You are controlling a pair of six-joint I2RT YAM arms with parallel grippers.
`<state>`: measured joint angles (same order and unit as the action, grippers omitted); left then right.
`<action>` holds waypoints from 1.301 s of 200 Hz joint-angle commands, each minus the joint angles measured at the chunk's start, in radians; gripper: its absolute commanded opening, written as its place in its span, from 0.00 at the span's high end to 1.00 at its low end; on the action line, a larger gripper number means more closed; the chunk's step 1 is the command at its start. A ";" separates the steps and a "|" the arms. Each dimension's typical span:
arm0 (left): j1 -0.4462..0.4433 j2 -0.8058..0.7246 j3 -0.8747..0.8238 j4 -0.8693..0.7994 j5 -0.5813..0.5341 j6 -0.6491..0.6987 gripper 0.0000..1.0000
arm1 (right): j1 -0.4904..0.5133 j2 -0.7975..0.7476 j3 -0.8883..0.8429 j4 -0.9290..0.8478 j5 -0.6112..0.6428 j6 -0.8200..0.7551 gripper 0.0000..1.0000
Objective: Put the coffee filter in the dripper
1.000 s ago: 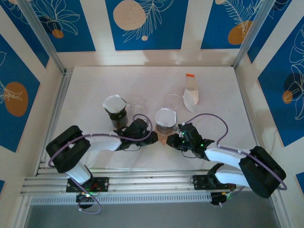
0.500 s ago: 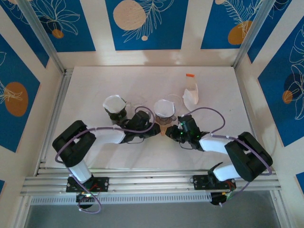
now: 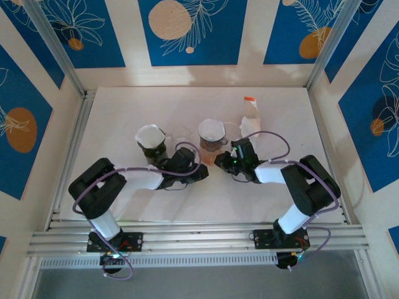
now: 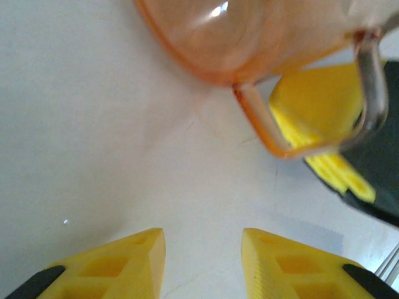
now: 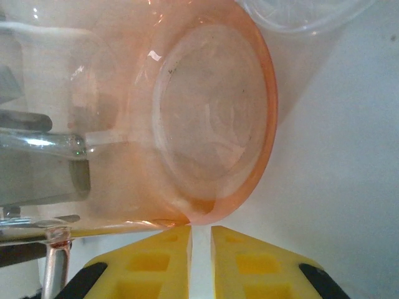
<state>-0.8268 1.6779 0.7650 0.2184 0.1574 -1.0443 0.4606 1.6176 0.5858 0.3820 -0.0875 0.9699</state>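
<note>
Right gripper is almost closed, its narrow gap empty, its tips against the base rim of the orange dripper; the white coffee filter sits in the dripper's top. Left gripper stands partly open and empty, just beside the dripper's handle. Bare white table stretches back to the blue-patterned walls; a filter pack stands near the dripper
</note>
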 commanded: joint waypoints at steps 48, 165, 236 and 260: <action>-0.051 -0.130 -0.067 -0.018 -0.020 -0.036 0.62 | -0.028 0.095 0.090 0.014 -0.021 -0.013 0.82; -0.138 -0.517 -0.170 -0.317 -0.174 -0.014 0.56 | 0.044 -0.388 -0.150 -0.258 0.131 0.015 0.64; -0.141 -0.812 -0.064 -0.685 -0.359 0.131 0.46 | 0.209 -0.783 -0.094 -0.602 0.279 -0.060 0.44; -0.140 -0.874 -0.035 -0.780 -0.438 0.155 0.39 | 0.296 -0.757 -0.010 -0.640 0.327 -0.109 0.43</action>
<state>-0.9607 0.8589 0.6788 -0.3923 -0.1619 -0.9535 0.6884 0.8463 0.4782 -0.1612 0.1566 0.9241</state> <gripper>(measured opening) 0.570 0.565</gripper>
